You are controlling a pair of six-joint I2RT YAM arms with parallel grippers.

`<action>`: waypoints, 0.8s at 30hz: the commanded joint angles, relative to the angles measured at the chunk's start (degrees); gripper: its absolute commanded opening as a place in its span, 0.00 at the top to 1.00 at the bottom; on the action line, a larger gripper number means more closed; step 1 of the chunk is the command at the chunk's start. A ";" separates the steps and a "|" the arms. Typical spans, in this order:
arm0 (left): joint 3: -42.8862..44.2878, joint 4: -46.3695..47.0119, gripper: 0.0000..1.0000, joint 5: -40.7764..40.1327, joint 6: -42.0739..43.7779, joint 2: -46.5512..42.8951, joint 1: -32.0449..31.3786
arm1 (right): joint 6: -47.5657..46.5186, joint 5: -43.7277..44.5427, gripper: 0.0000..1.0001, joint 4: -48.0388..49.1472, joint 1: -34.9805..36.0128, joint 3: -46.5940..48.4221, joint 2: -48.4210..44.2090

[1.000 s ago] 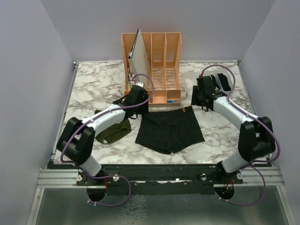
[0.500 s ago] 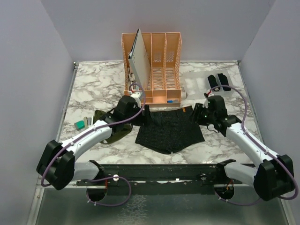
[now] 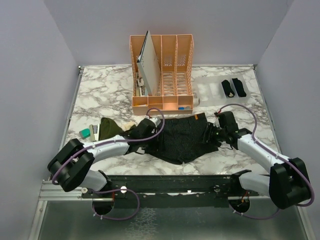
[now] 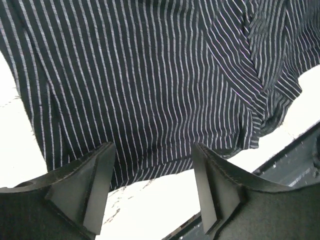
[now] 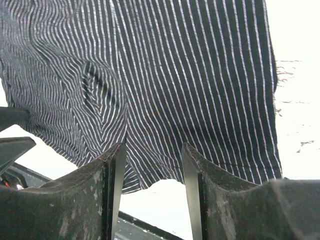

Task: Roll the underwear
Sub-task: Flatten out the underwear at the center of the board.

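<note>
Four pieces of underwear show in the top external view. The striped black briefs [image 3: 182,137] lie spread flat on the marbled worktop [image 3: 100,95], just in front of the orange file rack [image 3: 162,75] (a small orange tab marks the edge nearest the rack). The olive-green briefs [image 3: 109,128] lie crumpled in front of the rack and off to its left, with a small teal block [image 3: 86,133] farther left again. A black rolled bundle [image 3: 228,88] and a second black bundle [image 3: 239,87] lie side by side to the right of the rack, well apart from the striped pair. A white panel [image 3: 146,57] leans in the rack's left slot. The left arm [image 3: 107,146] reaches low to the striped briefs' left side and the right arm [image 3: 257,150] to their right side. From here the gap between either arm's fingers cannot be told.

In the left wrist view, the left fingers [image 4: 95,180] stand wide apart with nothing between them. Their tips sit over a hem of the striped cloth, and white worktop shows beneath. Whether the tips touch the cloth cannot be told.

In the right wrist view, the right fingers [image 5: 112,185] are likewise spread and hold nothing. The striped cloth fills the view beyond them, its edge ending just between the tips, and bare worktop shows to the right.
</note>
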 commanded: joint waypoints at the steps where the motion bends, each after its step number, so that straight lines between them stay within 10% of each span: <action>1: -3.58 -4.69 0.33 -8.26 -8.96 1.27 -3.01 | 2.28 4.02 0.47 -2.79 -0.10 -1.81 -0.59; 24: -7.79 -19.04 0.24 -19.89 -17.02 -15.15 -9.41 | 12.11 6.91 0.45 -14.08 -0.10 -3.40 -15.21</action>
